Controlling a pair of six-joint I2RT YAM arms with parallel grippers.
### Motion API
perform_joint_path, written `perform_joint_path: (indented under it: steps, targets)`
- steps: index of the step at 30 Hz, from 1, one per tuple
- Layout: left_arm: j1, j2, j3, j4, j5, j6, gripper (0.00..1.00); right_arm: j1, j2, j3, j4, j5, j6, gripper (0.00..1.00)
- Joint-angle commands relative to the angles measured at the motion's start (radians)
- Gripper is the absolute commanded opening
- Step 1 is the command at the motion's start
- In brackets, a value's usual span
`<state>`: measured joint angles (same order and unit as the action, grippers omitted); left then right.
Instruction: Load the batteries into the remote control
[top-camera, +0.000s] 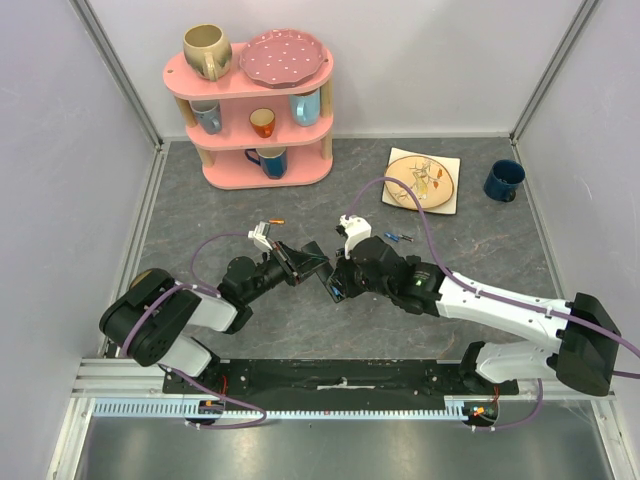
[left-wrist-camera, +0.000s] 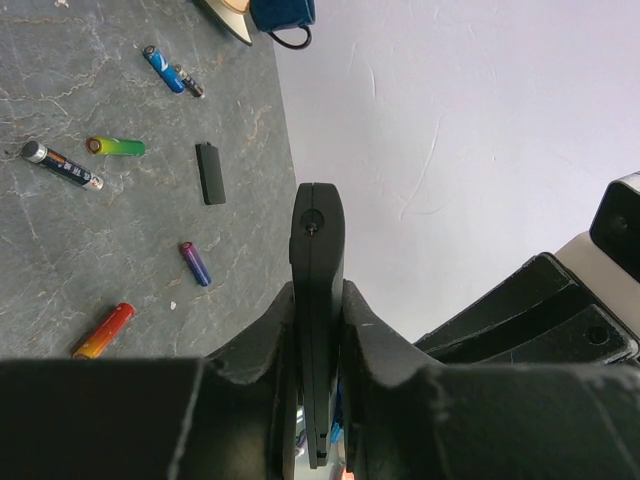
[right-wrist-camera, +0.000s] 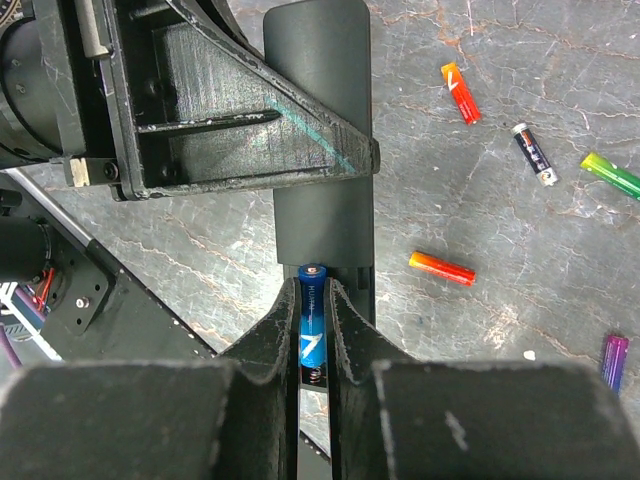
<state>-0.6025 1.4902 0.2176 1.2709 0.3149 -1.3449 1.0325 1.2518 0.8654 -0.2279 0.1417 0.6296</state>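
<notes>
Legible words, brands, numbers: none you can read in any view.
- Blue battery (right-wrist-camera: 312, 338): one white slanted mark, a 7 or a bolt sign; you cannot tell which.
- Red-orange battery (right-wrist-camera: 460, 92): a similar white mark, equally unclear.
- Dark battery (right-wrist-camera: 535, 153): fine pale print and bands, too small to read.

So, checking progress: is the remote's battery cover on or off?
Off: the black cover lies loose on the table; the remote's bay is exposed.
</notes>
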Motion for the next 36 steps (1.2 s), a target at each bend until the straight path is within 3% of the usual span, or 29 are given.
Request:
perform_joint_path:
  steps: [1,17,36]
  targets:
    - [-0.003,-0.038,0.042,0.395,-0.022,-0.007,0.02,0.014,-0.017,-0.012,0.016,0.018,0.022,0.00]
    - [-0.003,-0.048,0.065,0.393,-0.039,0.006,0.02,0.032,-0.025,-0.032,0.022,0.013,0.045,0.00]
    - [-0.005,-0.047,0.057,0.393,-0.028,0.003,0.02,0.049,0.009,0.012,0.002,0.022,0.042,0.26]
